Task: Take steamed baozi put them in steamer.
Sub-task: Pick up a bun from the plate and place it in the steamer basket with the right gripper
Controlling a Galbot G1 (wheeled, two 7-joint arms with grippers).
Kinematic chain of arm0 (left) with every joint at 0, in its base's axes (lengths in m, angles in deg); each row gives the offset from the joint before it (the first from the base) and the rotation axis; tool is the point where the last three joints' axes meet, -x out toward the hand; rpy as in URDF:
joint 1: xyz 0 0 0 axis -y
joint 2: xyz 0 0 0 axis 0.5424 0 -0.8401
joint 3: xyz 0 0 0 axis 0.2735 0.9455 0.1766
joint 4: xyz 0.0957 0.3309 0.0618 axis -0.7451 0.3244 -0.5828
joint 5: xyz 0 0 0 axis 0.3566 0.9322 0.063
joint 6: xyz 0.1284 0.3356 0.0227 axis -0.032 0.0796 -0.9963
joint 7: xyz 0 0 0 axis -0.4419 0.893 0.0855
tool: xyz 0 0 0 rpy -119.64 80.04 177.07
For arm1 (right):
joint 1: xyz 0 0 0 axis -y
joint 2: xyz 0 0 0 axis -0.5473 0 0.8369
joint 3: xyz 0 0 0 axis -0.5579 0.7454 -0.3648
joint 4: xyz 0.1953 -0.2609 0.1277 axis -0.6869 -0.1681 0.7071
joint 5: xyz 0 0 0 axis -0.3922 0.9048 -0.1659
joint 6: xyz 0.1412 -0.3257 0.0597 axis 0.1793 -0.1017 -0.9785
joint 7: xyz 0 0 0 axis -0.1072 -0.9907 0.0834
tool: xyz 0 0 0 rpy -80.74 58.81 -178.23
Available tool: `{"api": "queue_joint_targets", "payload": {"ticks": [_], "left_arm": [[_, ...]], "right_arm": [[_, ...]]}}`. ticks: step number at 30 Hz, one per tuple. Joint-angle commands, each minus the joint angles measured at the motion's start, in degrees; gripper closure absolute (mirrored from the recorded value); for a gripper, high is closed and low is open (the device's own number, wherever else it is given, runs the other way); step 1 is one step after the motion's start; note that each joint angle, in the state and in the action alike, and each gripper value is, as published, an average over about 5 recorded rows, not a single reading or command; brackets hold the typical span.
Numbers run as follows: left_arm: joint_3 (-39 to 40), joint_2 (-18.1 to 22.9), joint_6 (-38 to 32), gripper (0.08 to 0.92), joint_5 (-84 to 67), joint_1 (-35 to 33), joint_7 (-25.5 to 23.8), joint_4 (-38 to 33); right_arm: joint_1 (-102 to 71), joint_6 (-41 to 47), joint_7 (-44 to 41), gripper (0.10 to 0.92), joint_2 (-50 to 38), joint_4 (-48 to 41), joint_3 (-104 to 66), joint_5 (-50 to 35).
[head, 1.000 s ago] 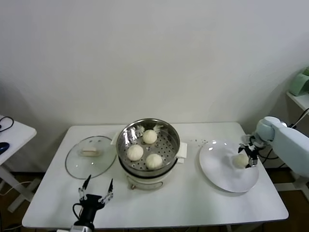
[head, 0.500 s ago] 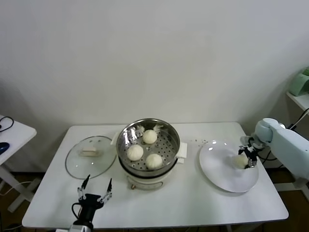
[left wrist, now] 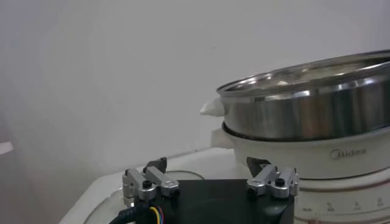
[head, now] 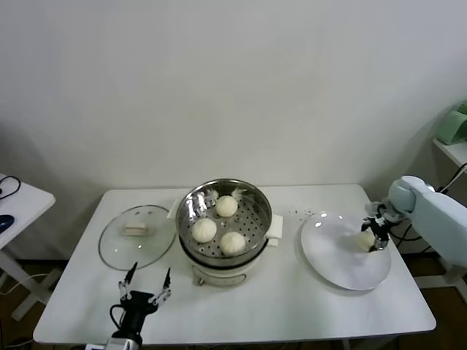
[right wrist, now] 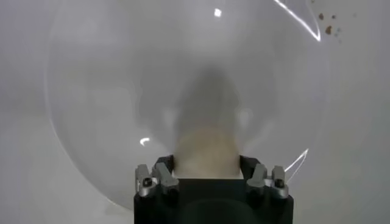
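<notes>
Right gripper (head: 375,233) over the far right part of the plate (head: 332,266), fingers closed around the last bun (head: 365,239). Steamer (head: 195,201) lies well to the plate's left, three buns inside, open space at its near-right. Left gripper (head: 144,289) parked in front of the glass lid, fingers spread, empty.

Pretty pale scene overall: white surface (head: 292,306), white plate (head: 332,266) at right of frame, cream-white steamed baozi (head: 233,242). The steamer (head: 255,208) is shiny silver steel with a dotted, perforated bottom on a white base. Clear glass lid (head: 117,251) at left. Both grippers, left (head: 145,288) and right (head: 376,235), are black with silvery fingers (head: 130,277).
</notes>
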Motion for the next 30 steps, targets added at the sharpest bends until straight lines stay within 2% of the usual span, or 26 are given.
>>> {"api": "queue_joint_targets", "payload": {"ticks": [1, 11, 18, 30], "left_arm": [[0.38, 0.08, -0.07, 0.177, 0.1, -0.05, 0.01, -0.04], [1.39, 0.44, -0.27, 0.177, 0.8, -0.01, 0.09, -0.81], [1.21, 0.09, -0.16, 0.177, 0.61, 0.05, 0.04, -1.96], [1.32, -1.1, 1.24, 0.177, 0.71, 1.41, -0.26, -4.75]], "right_arm": [[11.21, 4.49, 0.09, 0.329, -0.63, 3.1, 11.19, -15.32], [34.26, 10.16, 1.5, 0.33, 5.89, 7.3, 33.66, -39.49], [41.62, 12.63, 5.02, 0.338, 13.4, 11.38, 41.01, -54.92], [45.47, 15.33, 6.85, 0.34, 28.16, 11.98, 50.46, -71.28]]}}
